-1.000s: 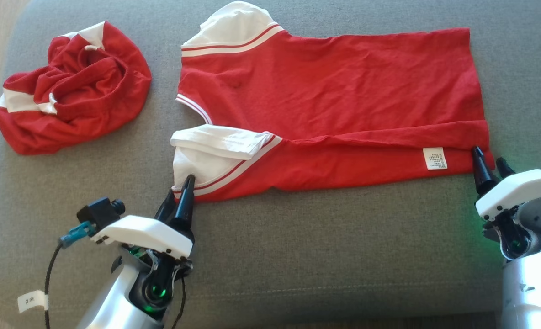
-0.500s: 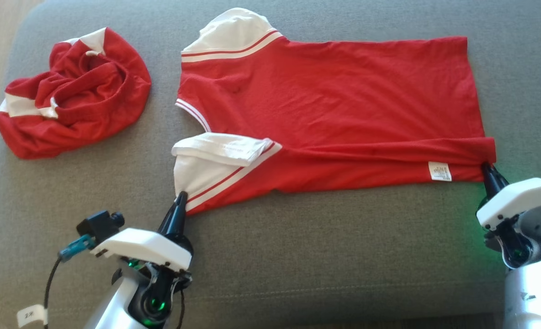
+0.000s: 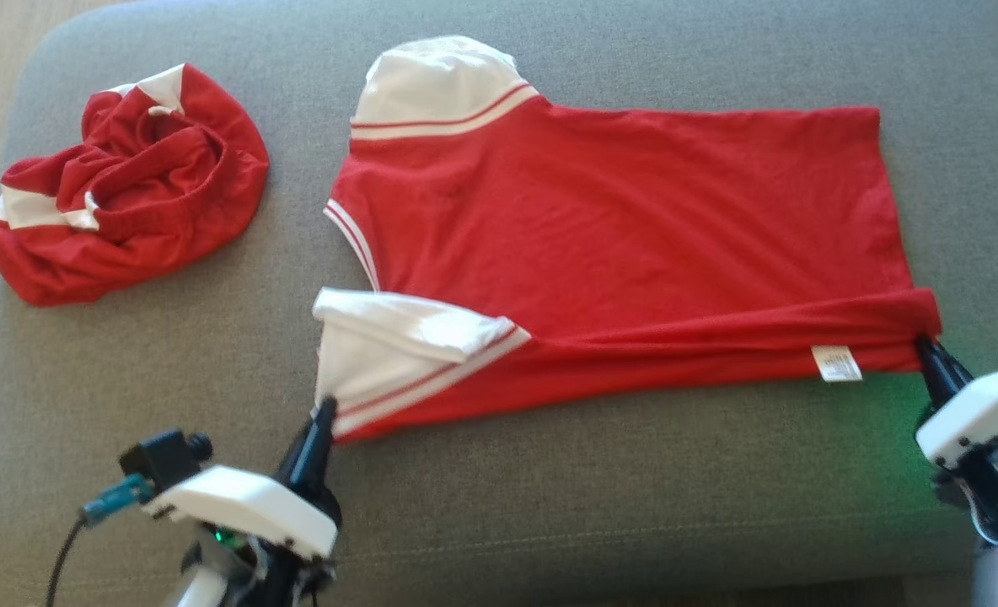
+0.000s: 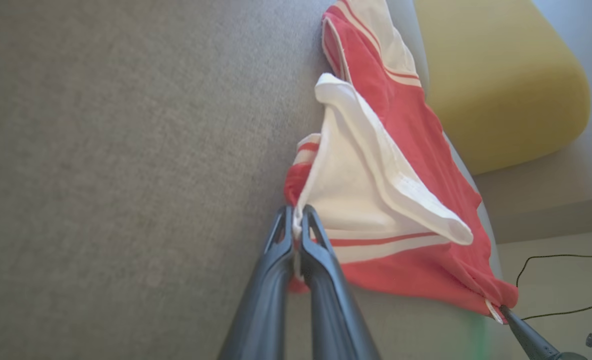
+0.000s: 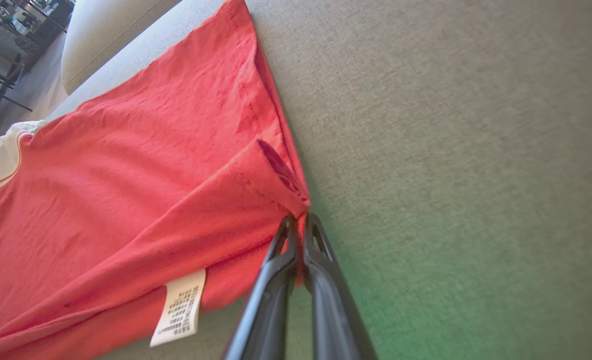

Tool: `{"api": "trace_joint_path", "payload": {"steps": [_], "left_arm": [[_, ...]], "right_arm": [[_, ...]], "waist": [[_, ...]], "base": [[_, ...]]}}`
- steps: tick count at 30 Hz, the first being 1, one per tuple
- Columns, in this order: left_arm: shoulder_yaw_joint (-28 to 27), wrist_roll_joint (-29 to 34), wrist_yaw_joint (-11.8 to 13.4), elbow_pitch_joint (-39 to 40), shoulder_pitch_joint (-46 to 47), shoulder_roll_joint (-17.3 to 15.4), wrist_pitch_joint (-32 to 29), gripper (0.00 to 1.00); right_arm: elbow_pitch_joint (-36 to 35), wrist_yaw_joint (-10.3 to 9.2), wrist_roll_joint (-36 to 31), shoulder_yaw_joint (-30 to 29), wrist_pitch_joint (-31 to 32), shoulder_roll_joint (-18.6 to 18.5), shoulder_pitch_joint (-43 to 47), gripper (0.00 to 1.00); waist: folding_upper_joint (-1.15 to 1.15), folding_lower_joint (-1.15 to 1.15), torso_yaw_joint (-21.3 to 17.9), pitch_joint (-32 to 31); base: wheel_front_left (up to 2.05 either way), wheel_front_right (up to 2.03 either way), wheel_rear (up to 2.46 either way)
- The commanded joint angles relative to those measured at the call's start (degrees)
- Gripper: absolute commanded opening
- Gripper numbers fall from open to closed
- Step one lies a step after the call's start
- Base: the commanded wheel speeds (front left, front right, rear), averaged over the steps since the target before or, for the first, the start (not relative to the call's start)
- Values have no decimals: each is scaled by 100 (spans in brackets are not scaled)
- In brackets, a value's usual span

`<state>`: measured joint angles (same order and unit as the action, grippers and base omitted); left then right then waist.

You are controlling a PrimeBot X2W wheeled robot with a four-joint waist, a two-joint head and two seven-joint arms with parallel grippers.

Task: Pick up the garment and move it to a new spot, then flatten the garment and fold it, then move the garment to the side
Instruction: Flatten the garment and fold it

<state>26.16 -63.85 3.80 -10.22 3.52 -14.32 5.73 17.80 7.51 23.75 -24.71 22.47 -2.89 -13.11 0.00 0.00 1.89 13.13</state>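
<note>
Print on garment (image 3: 617, 211) care label (image 5: 178, 307) too small to read. Right end effector (image 3: 926, 344) housing cut by head view's right edge; left end effector (image 3: 325, 406) arm cut by bottom edge. Crumpled red cloth (image 3: 128, 181): shape lost in folds.

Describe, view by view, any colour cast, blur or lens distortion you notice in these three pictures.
Head view: a green glow tints the grey cushion beside the right gripper; the garment is evenly lit. Right wrist view: the same green cast spreads across the cushion at lower right. Left wrist view: wide-angle stretch makes the left gripper loom large.
</note>
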Motion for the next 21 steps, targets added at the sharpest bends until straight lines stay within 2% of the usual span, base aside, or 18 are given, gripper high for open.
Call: {"api": "trace_joint_path", "payload": {"steps": [1, 8, 12, 13, 14, 15, 16, 17, 21], "left_arm": [[-170, -10, 69, 221, 11, -151, -32, 0], [147, -36, 641, 963, -642, -411, -667, 0], [257, -86, 768, 1131, -799, -432, -851, 0], [263, -75, 800, 1137, -814, -435, -855, 0], [257, -55, 849, 1120, -821, -435, -842, 0], [261, -34, 895, 1095, -820, -437, -842, 4], [260, -7, 941, 1069, -813, -442, -836, 69], [247, 17, 990, 1048, -799, -447, -824, 100], [143, 210, 1127, 1087, -723, -607, -696, 100]], "right_arm": [[-274, -2, 33, 38, 34, -170, 7, 0], [-883, -2, -7, 36, 406, -256, 469, 0], [-996, -2, -67, 7, 534, -199, 574, 0], [-993, -2, -82, -11, 523, -186, 575, 6], [-980, -2, -114, -41, 500, -172, 575, 59], [-962, -2, -162, -86, 460, -155, 568, 100], [-943, -2, -230, -129, 411, -138, 559, 100], [-935, -2, -315, -151, 373, -126, 555, 100], [-1186, -2, -552, -148, 137, -95, 530, 100]], "waist": [[0, 0, 8, -14], [0, 0, -16, -51], [0, 0, -28, -93], [0, 0, -33, -112], [0, 0, -37, -128], [0, 0, -44, -146], [0, 0, -51, -167], [0, 0, -56, -181], [0, 0, -100, -191]], "base": [[0, 0, 0], [0, 0, 0], [0, 0, 0], [0, 0, 0], [0, 0, 0], [0, 0, 0], [0, 0, 0], [0, 0, 0], [0, 0, 0]]}}
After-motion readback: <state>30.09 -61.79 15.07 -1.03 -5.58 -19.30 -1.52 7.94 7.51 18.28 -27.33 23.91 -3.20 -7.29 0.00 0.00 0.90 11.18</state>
